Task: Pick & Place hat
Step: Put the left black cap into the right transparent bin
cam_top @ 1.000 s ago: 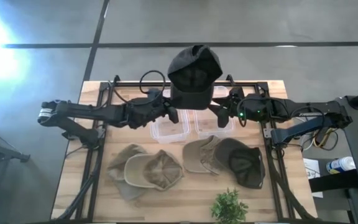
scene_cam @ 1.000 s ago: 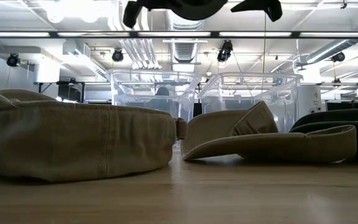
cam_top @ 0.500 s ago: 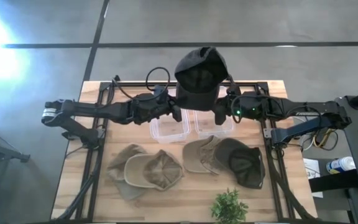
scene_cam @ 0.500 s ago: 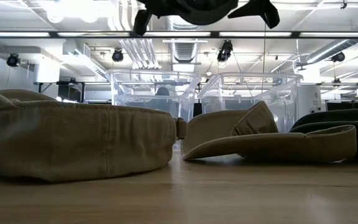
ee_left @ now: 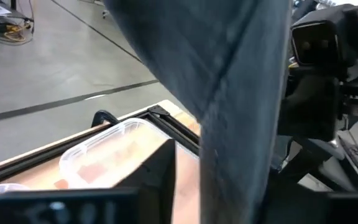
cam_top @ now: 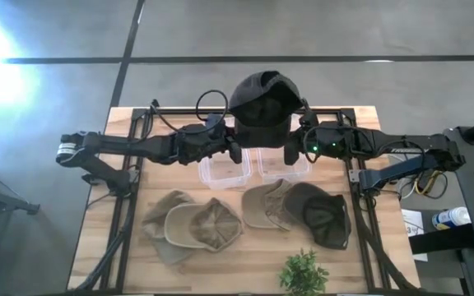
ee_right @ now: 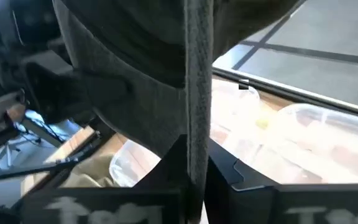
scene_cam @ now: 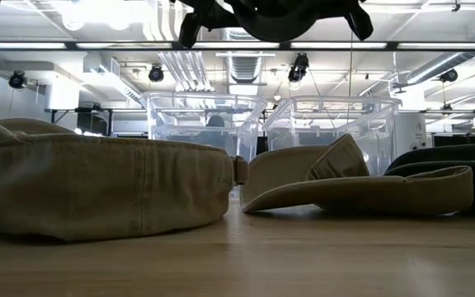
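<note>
A black hat (cam_top: 262, 103) hangs high over two clear bins at the table's far side, between my two grippers. My right gripper (cam_top: 290, 148) reaches it from the right and is shut on it. My left gripper (cam_top: 234, 148) comes from the left and stands open, with the hat's cloth (ee_left: 235, 124) hanging between its fingers. In the left wrist view a strip of light shows between one finger (ee_left: 159, 180) and the cloth. In the low view the hat (scene_cam: 275, 12) and both grippers sit at the top edge. My left gripper has the hat's cloth between its open fingers; I cannot tell whether either finger touches it. My right gripper pinches a thin edge of the hat (ee_right: 195, 124) between its two fingers, coming level from the table's right. The hat is lifted clear, above the bins.
Two clear plastic bins (cam_top: 225, 168) (cam_top: 282, 164) stand side by side under the hat. Nearer lie three tan hats (cam_top: 192, 224) (cam_top: 266, 205) and a dark one (cam_top: 323, 215). A small green plant (cam_top: 303, 271) stands at the near edge.
My right gripper has closed in from the right and shut on the black hat's edge. The hat has drifted slightly toward the table's right and stays lifted above the bins.
</note>
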### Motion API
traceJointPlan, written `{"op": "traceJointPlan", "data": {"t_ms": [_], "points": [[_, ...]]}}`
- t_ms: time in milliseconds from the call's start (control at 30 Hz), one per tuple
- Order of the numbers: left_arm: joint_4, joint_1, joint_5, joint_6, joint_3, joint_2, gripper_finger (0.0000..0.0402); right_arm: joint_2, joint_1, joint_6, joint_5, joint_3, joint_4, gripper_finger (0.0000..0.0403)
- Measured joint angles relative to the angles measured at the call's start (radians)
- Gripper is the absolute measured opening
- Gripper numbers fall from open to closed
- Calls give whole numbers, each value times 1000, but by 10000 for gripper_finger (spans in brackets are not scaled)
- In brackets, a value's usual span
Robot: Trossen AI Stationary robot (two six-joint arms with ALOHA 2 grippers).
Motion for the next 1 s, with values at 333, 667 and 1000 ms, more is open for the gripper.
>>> {"op": "traceJointPlan", "data": {"t_ms": [333, 667, 1000], "points": [[-570, -11, -3, -62, 1, -111, 191, 8, -66, 129, 52, 160, -585, 14], [-839, -11, -6, -190, 0, -137, 192, 122, -159, 196, -263, 364, -960, 13], [-842, -22, -55, -195, 0, -136, 192, 275, -154, 259, 51, 392, -955, 13]]}}
